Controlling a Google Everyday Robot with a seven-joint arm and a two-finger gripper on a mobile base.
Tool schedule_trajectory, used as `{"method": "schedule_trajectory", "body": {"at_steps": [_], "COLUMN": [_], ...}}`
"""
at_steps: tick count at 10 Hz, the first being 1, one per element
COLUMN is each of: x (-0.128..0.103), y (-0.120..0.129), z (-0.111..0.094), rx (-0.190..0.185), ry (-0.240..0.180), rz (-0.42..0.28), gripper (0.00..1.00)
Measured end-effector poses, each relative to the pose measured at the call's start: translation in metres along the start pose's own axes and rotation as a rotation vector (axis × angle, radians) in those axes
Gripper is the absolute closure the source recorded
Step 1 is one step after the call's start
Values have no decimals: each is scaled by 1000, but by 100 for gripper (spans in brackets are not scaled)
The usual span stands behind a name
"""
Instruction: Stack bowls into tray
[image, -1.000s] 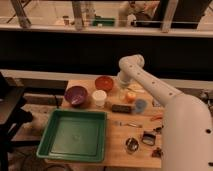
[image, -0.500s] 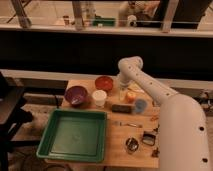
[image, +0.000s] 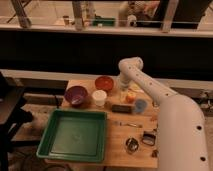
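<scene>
The orange-red bowl (image: 104, 82) stands at the back of the wooden table, upright. The dark purple bowl (image: 76, 95) stands to its left, just behind the green tray (image: 52, 134), which lies at the table's front left with nothing in it. My white arm reaches in from the lower right and bends at an elbow (image: 130, 65). The gripper (image: 125, 94) hangs down just right of the orange-red bowl, over a small orange thing (image: 131, 98). It is apart from both bowls.
A white cup (image: 99, 97) stands between the bowls and the tray. A light-blue cup (image: 141, 105) and a dark block (image: 121, 107) lie under the arm. A utensil (image: 127, 123), a metal cup (image: 131, 145) and a black item (image: 148, 137) lie at the front right.
The arm has shifted only slightly. The bowls, cups and tray have not moved.
</scene>
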Motion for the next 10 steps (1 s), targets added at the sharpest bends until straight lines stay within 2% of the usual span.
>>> {"method": "schedule_trajectory", "body": {"at_steps": [2, 3, 4, 8, 10], "x": [-9, -14, -16, -11, -15], "y": [-4, -7, -9, -13, -17], "z": [-8, -17, -18, -11, -8], "rx": [34, 63, 69, 61, 61], "ry": [9, 7, -2, -102, -142], "rz": [-30, -59, -69, -86, -119], "gripper": [20, 20, 20, 20, 20]}}
